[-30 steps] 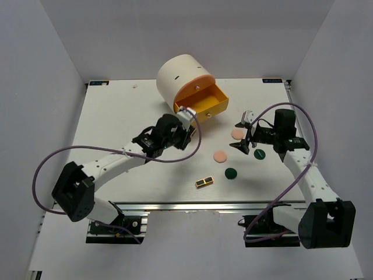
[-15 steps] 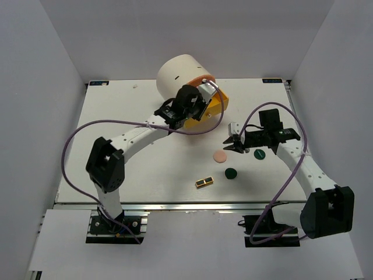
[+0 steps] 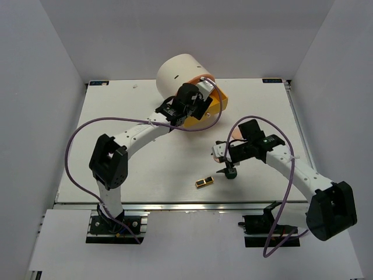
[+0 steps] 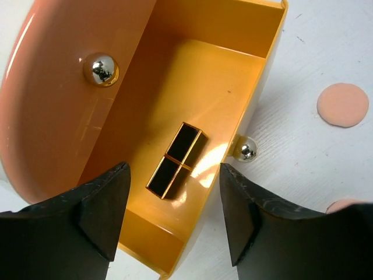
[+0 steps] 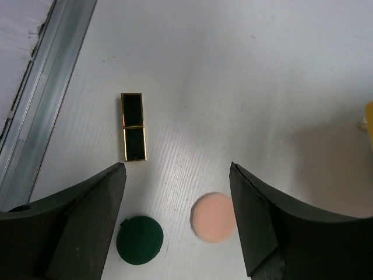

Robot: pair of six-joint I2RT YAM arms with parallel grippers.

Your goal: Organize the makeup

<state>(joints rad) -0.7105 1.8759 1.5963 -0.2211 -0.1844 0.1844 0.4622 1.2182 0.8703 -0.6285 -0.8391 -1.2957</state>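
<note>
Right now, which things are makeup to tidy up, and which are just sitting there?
Makeup to tidy:
loose black-and-gold palette
second palette, already inside the yellow drawer
peach disc
green disc

Just there:
cream cylinder
metal rail

Our left arm [image 3: 137, 135] and right arm [image 3: 295, 172]: white links, black joints, looping purple cables [image 3: 66, 160], matte black fingers [image 4: 96, 207].

No text, brand, number or sign can be read in any view. A small dark strip [image 3: 99, 83] is seen at the upper-left corner of the table [image 3: 116, 111] and a second strip [image 3: 271, 80] at its upper-right corner, both too small to be read.
</note>
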